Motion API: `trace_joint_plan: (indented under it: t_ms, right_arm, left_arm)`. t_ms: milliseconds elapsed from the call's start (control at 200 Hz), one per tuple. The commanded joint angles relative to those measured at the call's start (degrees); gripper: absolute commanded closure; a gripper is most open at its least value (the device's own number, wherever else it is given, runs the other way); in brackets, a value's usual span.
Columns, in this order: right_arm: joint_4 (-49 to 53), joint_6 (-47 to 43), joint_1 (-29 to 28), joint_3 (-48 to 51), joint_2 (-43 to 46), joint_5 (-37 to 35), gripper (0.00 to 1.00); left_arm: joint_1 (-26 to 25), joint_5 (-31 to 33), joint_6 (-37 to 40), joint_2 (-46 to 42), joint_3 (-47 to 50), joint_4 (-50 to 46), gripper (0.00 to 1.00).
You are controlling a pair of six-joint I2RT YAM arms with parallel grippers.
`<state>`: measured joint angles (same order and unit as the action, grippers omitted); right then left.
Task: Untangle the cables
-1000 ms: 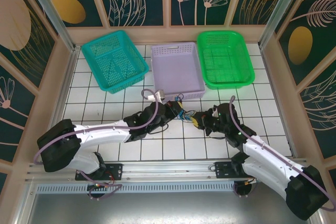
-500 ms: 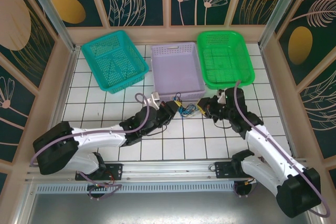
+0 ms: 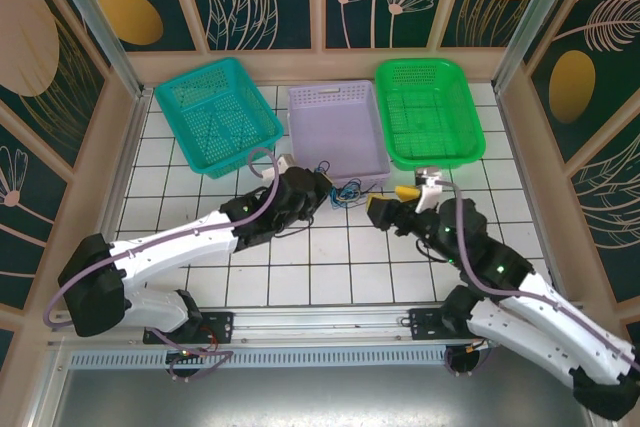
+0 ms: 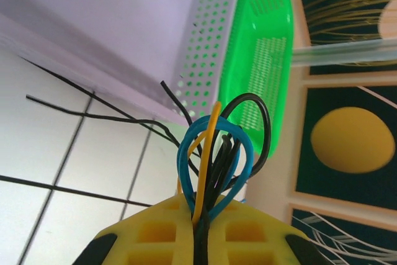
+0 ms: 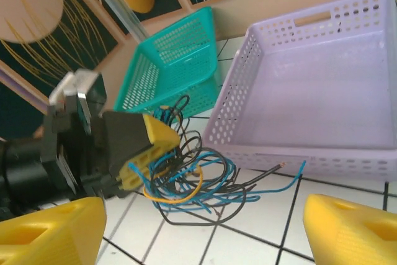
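Note:
The cables (image 3: 345,191) are a small tangle of blue, black and yellow wires hanging well above the tiles in front of the lilac basket. My left gripper (image 3: 322,188) is shut on one end of the bunch. In the left wrist view the yellow fingers (image 4: 155,234) pinch the loops of the cables (image 4: 214,153) tight. My right gripper (image 3: 392,204) stands open a little to the right of the tangle, apart from it. In the right wrist view the cables (image 5: 198,178) dangle from the left gripper (image 5: 139,147) beyond my own spread fingers (image 5: 49,234).
Three baskets line the back: teal basket (image 3: 218,112), lilac basket (image 3: 337,132) and green basket (image 3: 428,112). The lilac basket's front wall (image 5: 291,153) is right behind the tangle. White tiled floor lies between the arms.
The right gripper opened and let go of the tangle. The left gripper carried the bunch back toward the lilac basket.

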<state>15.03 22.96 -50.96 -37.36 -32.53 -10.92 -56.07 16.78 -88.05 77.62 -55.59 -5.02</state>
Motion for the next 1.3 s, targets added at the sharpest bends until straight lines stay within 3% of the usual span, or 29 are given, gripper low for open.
trace_joint_plan:
  t_ms: [0,150,265,345,480,616,726,806,851,921,996,1036,1121,1241,1296]
  right_arm:
    - [-8.2,-12.11,-7.58,0.54,-4.25,-17.84,0.17]
    - [-15.7,-24.95,-19.28,-0.48,-17.02,-31.52,0.17]
    - [-33.62,-41.73,-25.9,3.73,-25.54,-41.56,0.15]
    - [-51.4,-55.13,-27.02,6.1,-31.69,-47.3,0.13]
    - [-74.29,-70.83,-26.04,7.09,-41.39,-49.54,0.08]
    - [-76.46,-71.01,-22.67,4.28,-47.64,-50.67,0.11]
    - [-67.56,-62.37,-18.66,0.65,-49.34,-50.44,0.29]
    - [-62.3,-57.32,-16.45,-1.21,-49.38,-48.56,0.36]
    - [-60.64,-56.13,-15.9,-1.99,-49.36,-46.91,0.43]
    - [-53.89,-52.47,-15.58,-4.18,-49.16,-43.06,0.66]
    - [-46.6,-47.99,-15.49,-5.7,-47.62,-37.78,0.78]
    - [-41.1,-44.22,-15.16,-6.52,-45.72,-34.5,0.9]
    - [-26.54,-33.93,-12.04,-9.14,-39.79,-17.1,1.0]
    - [-15.4,-22.62,-3.62,-11.79,-34.45,9.31,1.0]
    - [-12.57,-17.79,1.1,-12.54,-33.24,25.21,1.0]
  left_arm:
    - [2.63,1.07,4.13,0.33,-5.85,-13.08,1.0]
    - [7.7,-2.4,9.75,0.76,-9.57,-17.13,1.0]
    - [9.51,-4.1,12.68,1.88,-12.29,-19.59,1.0]
    - [9.7,-4.97,13.64,2.5,-13.19,-19.94,1.0]
    - [9.84,-5.79,13.91,2.9,-13.36,-20.07,1.0]
    - [9.77,-6.53,13.78,2.64,-12.72,-19.13,1.0]
    - [9.77,-7.59,13.69,2.45,-12.53,-18.22,1.0]
    - [9.81,-8.69,13.64,2.6,-12.13,-17.32,1.0]
    - [9.78,-9.04,13.66,2.77,-11.95,-17.05,1.0]
    - [9.84,-8.96,13.56,2.98,-11.67,-16.74,1.0]
    - [9.78,-8.29,13.6,2.9,-11.47,-16.6,1.0]
    - [9.81,-7.19,13.68,2.53,-11.55,-16.69,1.0]
    - [9.87,-3.49,14.83,0.8,-11.47,-16.87,1.0]
    - [10.4,1.03,18.77,-3.12,-10.06,-13.62,1.0]
    - [10.55,1.86,21.72,-4.94,-8.99,-9.86,1.0]
